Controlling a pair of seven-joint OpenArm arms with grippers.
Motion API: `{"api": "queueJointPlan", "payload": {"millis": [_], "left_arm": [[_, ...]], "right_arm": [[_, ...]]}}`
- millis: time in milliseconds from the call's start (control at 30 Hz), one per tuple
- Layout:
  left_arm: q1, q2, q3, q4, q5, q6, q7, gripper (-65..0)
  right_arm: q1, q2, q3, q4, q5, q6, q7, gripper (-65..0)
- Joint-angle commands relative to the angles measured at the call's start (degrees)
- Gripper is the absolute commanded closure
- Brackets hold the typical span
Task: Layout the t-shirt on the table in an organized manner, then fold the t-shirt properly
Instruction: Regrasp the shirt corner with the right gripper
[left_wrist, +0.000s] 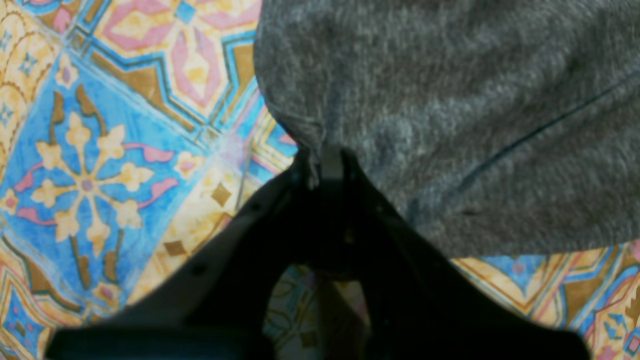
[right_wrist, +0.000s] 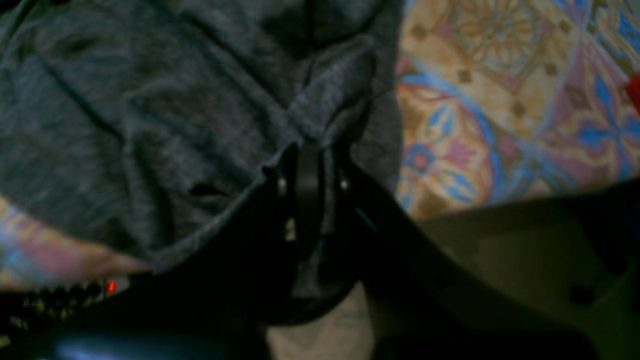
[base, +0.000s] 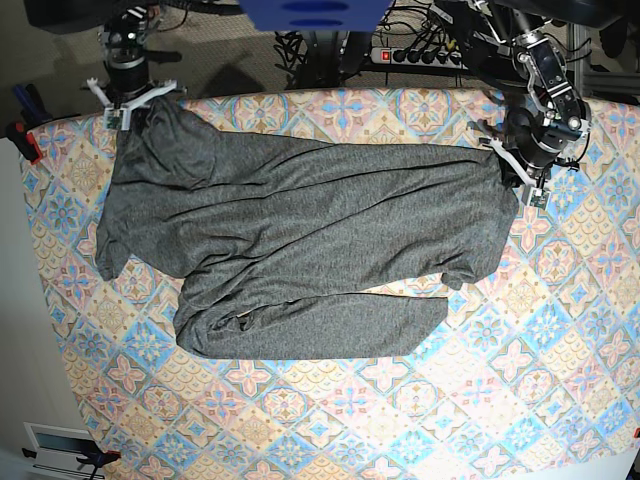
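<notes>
Left gripper: nearest lens, jaws clenched on edge of t-shirt. Right gripper: jaws pinched on bunched fold at opposite corner.

T-shirt location: stretched between both grippers along far side of table, near portion slack and rumpled.

Risks, judged: thin fabric could be slipped from either pinch if pulled taut; uneven pull would leave lower portion doubled under; only one layer may be caught.

Orientation: long axis run side to side across base view; neck end not determinable.
</notes>
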Motion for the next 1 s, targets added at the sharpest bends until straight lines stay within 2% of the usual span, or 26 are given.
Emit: {"api": "queueJointPlan", "payload": {"millis": [0,333,500,600,733,833,967], "left_arm": [[-0.21,-0.56,0.02,0.74,-0.40,-0.32,-0.42,-2.4],[-0.29,-0.56,0.02,0.74,-0.40,-0.32,-0.33,-2.4],[-0.29,-0.56,0.11,0.74,-0.40,-0.32,-0.25,-2.4],[-0.29,-0.56,0.11,0.74,-0.40,-0.32,-0.25,-2.4],[-0.29,-0.56,0.11,0.74,-0.40,-0.32,-0.25,-2.4],[-0.21,-0.56,0.11,0.66,-0.13,-0.32,-0.25,-2.4],[-0.21,-0.56,0.11,0.66,-0.04,-0.32,-0.25,-2.4]], "right_arm": [[-0.55,0.30,-1.60,1.95,0.63,0.08,1.50,0.0],[-9.52,0.64,-22.00,5.38,-0.07,0.17,1.94,0.0],[-10.31,0.64,-28.77,4.94,-7.81,0.17,5.19,0.0],[-8.20,0.64,-28.77,4.85,-12.12,0.08,6.34,0.0],[-7.67,0.55,-26.13,5.12,-13.08,0.08,4.40,-0.4],[-7.67,0.55,-24.29,5.47,-13.08,0.08,2.20,-6.4],[-7.67,0.55,-21.74,7.40,-13.08,0.08,2.20,-17.0]]}}
